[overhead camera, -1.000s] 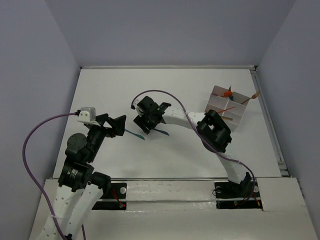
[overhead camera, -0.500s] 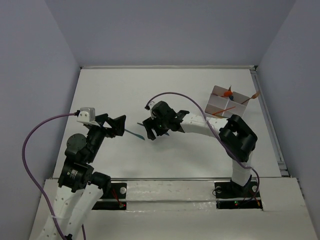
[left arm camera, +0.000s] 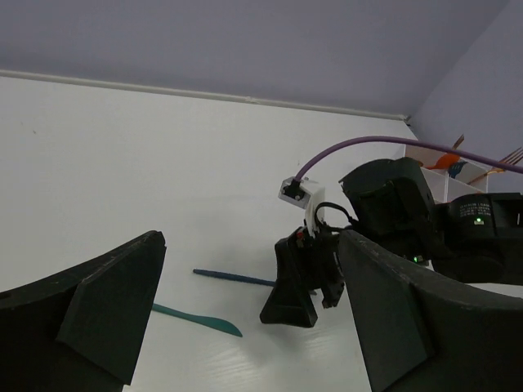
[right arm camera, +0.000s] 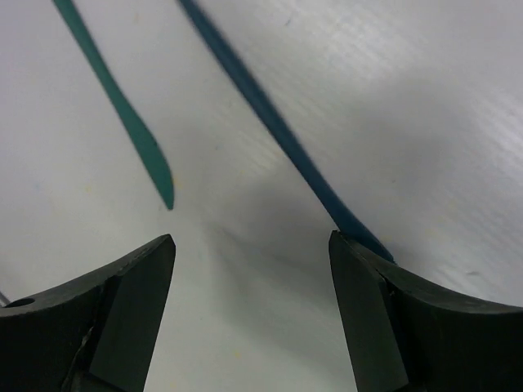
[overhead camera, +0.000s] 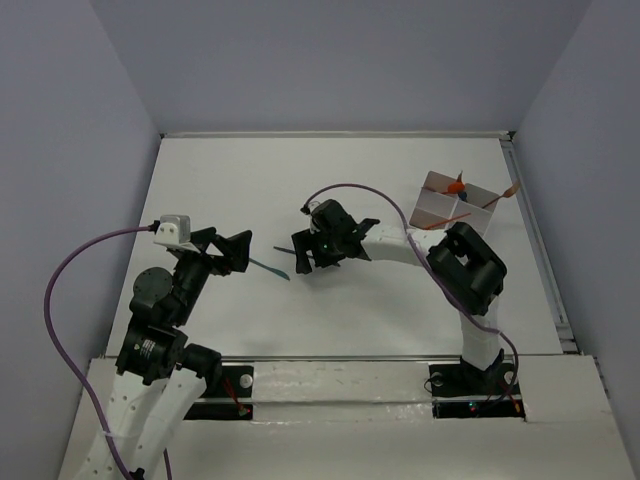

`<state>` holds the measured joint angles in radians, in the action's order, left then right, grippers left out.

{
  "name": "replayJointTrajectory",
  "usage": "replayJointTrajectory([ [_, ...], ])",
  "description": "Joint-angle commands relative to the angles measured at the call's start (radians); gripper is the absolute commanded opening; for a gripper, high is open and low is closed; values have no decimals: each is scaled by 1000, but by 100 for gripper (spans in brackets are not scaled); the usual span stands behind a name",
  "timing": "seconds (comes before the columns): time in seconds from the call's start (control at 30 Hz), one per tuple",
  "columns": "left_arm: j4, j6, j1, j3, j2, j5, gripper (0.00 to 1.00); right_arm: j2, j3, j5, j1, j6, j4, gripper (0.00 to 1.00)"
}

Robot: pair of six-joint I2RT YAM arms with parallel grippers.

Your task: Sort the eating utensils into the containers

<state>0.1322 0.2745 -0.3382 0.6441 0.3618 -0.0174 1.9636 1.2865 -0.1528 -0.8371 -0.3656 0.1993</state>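
A teal utensil (overhead camera: 268, 267) lies flat on the table between my two grippers; it also shows in the right wrist view (right arm camera: 131, 122) and the left wrist view (left arm camera: 196, 318). A dark blue stick (right arm camera: 270, 122) lies beside it, its end reaching my right finger (right arm camera: 392, 310). My right gripper (overhead camera: 301, 258) is open and low over the table, empty. My left gripper (overhead camera: 232, 250) is open and empty, left of the teal utensil. The white four-compartment box (overhead camera: 440, 212) at the back right holds orange utensils (overhead camera: 455, 186).
A purple cable (overhead camera: 360, 192) arcs over the right arm, and another (overhead camera: 70, 270) loops off the left wrist. Grey walls close in the table. A raised rail (overhead camera: 535, 240) runs along its right edge.
My right gripper has shifted right and come down over the dark blue stick, and its elbow has swung right. The left arm and the teal utensil have not moved.
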Motion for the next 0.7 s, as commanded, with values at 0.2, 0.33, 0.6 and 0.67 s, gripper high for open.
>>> replayJointTrajectory([
  [0.2, -45, -4, 4, 39, -15, 8, 99, 177, 252, 133, 69, 27, 107, 87],
  [0.33, -43, -4, 4, 40, -12, 8, 99, 230, 364, 148, 69, 43, 161, 88],
  [0.6, -46, -3, 4, 39, -12, 5, 99, 268, 404, 268, 18, 74, 273, 76],
  [0.67, -49, -3, 4, 39, -12, 4, 99, 293, 424, 297, -3, 82, 304, 71],
])
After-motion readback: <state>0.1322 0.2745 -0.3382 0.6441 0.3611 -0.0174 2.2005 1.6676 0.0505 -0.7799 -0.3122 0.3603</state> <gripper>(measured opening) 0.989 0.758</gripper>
